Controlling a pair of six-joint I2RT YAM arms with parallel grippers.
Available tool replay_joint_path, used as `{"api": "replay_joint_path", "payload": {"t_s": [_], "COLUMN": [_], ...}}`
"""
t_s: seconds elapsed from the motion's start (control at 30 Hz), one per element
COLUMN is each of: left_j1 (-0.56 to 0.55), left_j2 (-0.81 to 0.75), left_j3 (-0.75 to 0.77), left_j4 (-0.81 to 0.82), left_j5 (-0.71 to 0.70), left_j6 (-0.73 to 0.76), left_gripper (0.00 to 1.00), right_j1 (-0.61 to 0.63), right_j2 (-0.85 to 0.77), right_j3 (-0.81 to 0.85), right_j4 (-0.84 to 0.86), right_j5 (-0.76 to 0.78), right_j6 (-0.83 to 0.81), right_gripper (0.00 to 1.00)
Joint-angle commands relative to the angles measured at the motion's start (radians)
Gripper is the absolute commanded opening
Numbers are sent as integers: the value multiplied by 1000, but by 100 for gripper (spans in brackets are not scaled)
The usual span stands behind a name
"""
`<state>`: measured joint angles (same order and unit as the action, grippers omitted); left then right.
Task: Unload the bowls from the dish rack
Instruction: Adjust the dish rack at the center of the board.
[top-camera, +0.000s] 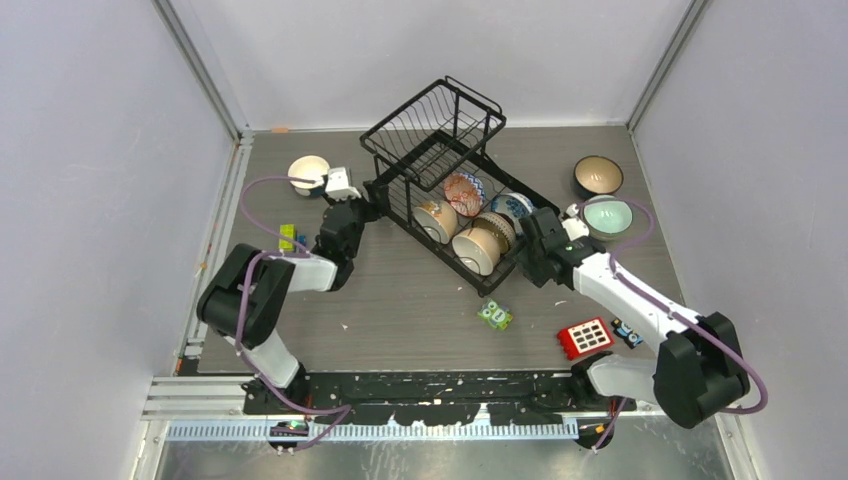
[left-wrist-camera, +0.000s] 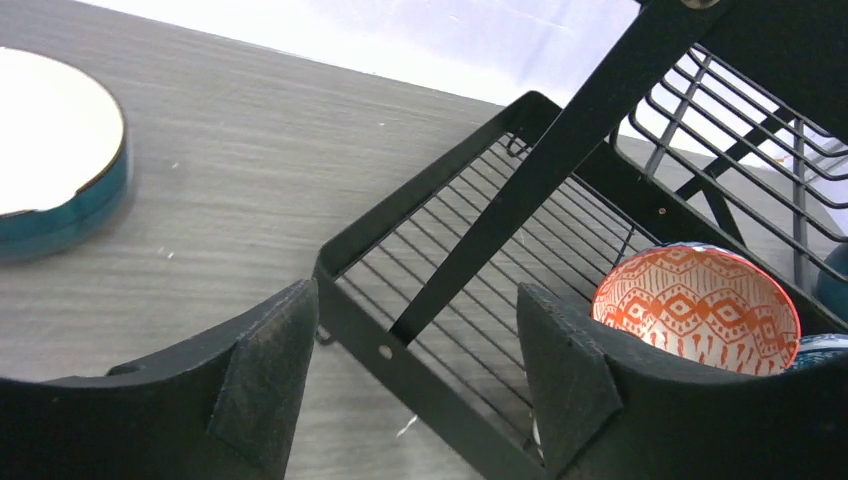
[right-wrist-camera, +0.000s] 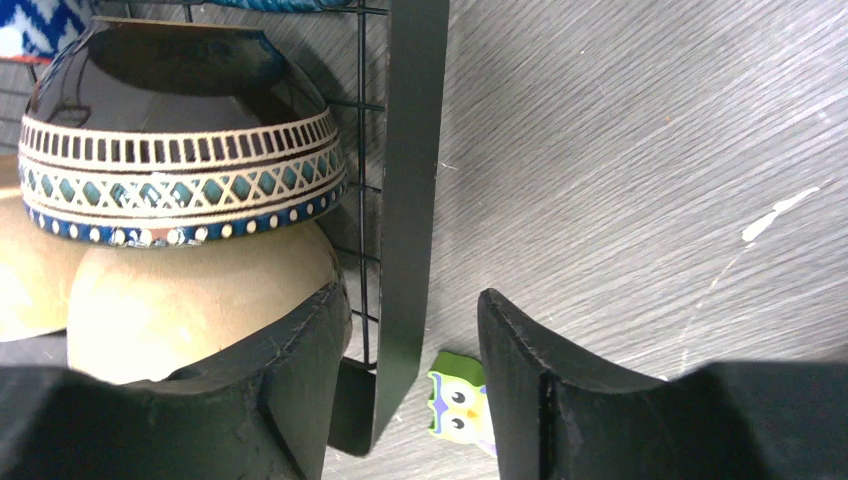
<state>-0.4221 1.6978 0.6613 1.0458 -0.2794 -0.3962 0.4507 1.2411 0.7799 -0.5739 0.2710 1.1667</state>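
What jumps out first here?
The black wire dish rack stands centre of the table, several bowls crowded in its lower tray. The left gripper and right gripper flank it, each open astride a bar of its frame. Already out: a teal-sided bowl far left, a brown bowl and a mint bowl far right.

Black wire dish rack holds several tilted patterned bowls; mint bowl, brown bowl and white-and-teal bowl sit upright on the tabletop.

I see a grey wood-grain table boxed in by plain pale walls. Metal rails run up the corners.
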Motion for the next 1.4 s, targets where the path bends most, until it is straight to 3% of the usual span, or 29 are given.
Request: {"api": "replay_joint_path", "payload": {"t_s": [0.0, 0.07, 0.1, 0.13, 0.33, 0.5, 0.57, 0.67, 0.73, 0.83, 1.0, 1.17, 1.37], "left_j1": [5, 5, 5, 4, -32, -174, -237, -350, -454, -554, -564, -566, -605], "left_j2": [-165, -243, -288, -337, -640, -818, -850, -818, -787, -707, -552, -412, -193], "left_j3": [-59, -87, -97, -105, -110, -73, -54, 5, 37, 110, 237, 331, 502], "left_j4": [-59, -139, -193, -266, -799, -1180, -1303, -1514, -1611, -1722, -1779, -1730, -1749], "left_j5": [-59, -57, -54, -47, -56, -130, -161, -262, -378, -445, -395, -328, -268], "left_j6": [-16, -24, -27, -31, -92, -177, -287, -489, -635, -810, -965, -1113, -1216], "left_gripper": [78, 84, 97, 99, 100, 100, 100, 100, 100, 100, 100, 100, 95], "right_j1": [3, 1, 2, 1, 2, 0, 0, -1, 0, -1, -1, -1, -3], "right_j2": [-71, -90, -99, -109, -219, -322, -352, -368, -367, -369, -392, -416, -440], "right_j3": [39, 38, 38, 43, 51, 67, 62, 62, 64, 65, 61, 74, 70], "right_j4": [-49, -56, -66, -83, -168, -210, -205, -201, -200, -199, -197, -209, -214], "right_j5": [4, -24, -35, -38, 16, 87, 103, 129, 142, 158, 164, 165, 166], "right_j6": [-131, -166, -184, -203, -344, -467, -494, -510, -509, -505, -498, -498, -504], "right_gripper": [59, 64, 65, 66, 71, 73, 73, 73, 73, 73, 73, 73, 73]}}
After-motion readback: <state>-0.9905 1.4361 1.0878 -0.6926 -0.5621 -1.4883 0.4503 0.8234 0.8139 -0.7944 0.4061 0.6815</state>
